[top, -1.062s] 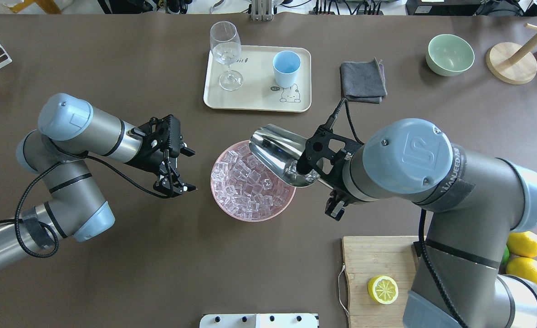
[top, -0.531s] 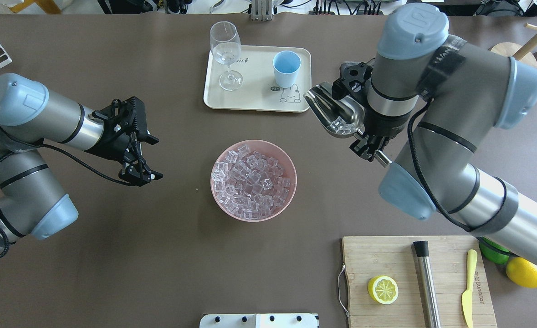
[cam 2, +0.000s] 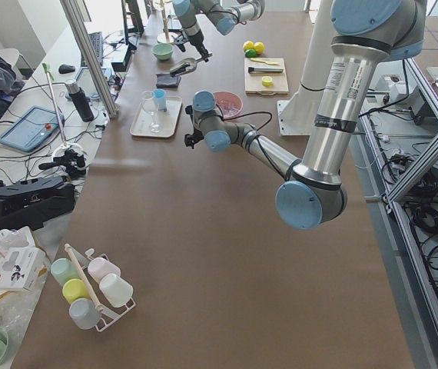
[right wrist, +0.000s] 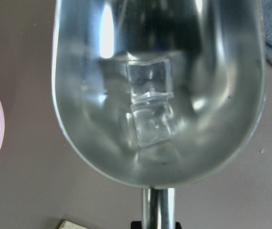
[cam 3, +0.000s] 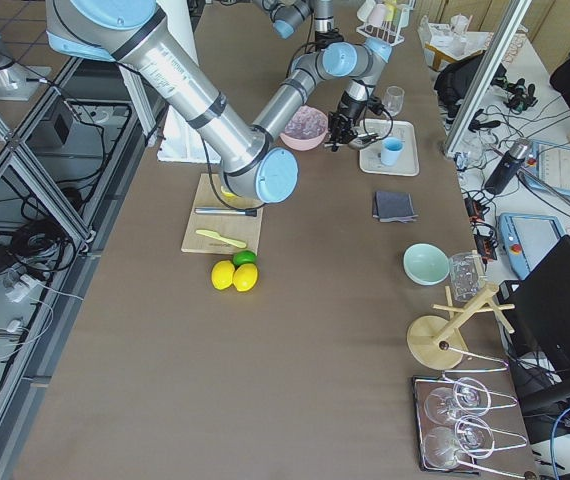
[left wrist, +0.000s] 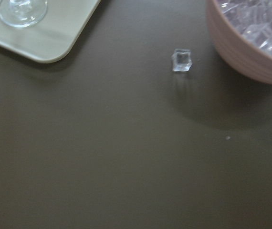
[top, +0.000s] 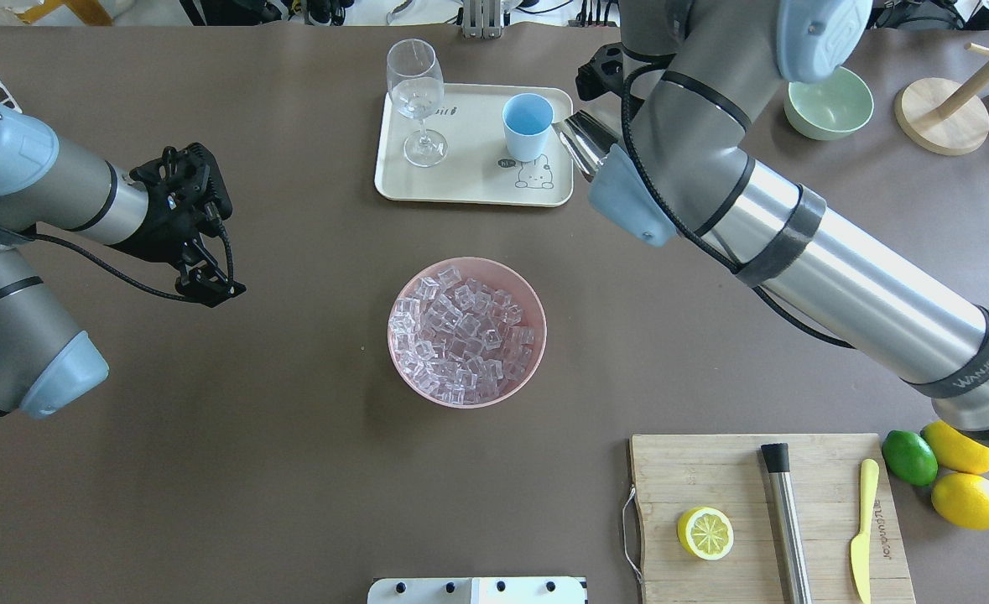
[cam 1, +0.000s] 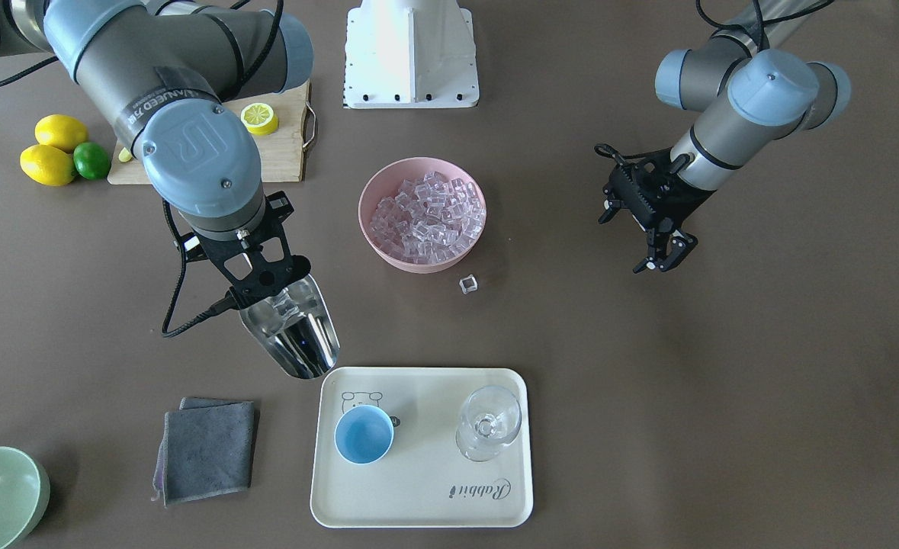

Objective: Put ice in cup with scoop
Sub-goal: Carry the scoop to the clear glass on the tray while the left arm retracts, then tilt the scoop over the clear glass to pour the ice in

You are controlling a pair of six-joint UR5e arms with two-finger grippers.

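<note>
The right gripper (cam 1: 260, 276) grips the scoop (cam 1: 296, 339) by its handle. Two cubes of ice (right wrist: 148, 82) lie in its trough, just beside the tray (cam 1: 418, 499). One cup (cam 1: 364, 435) stands on the tray. The left gripper (cam 1: 666, 255), jaws spread and empty, hangs well off the tray.

Brown table (top: 251, 470), tray (top: 471, 195), pink bowl (top: 541, 337), ice cube (cam 1: 469, 284)

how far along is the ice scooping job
Scooping looks done: the scoop holds two ice cubes. In hand: it hangs by the tray, short of the cup. Still to do: tipping them in; the cup looks empty. One stray cube lies beside the pink bowl.
</note>
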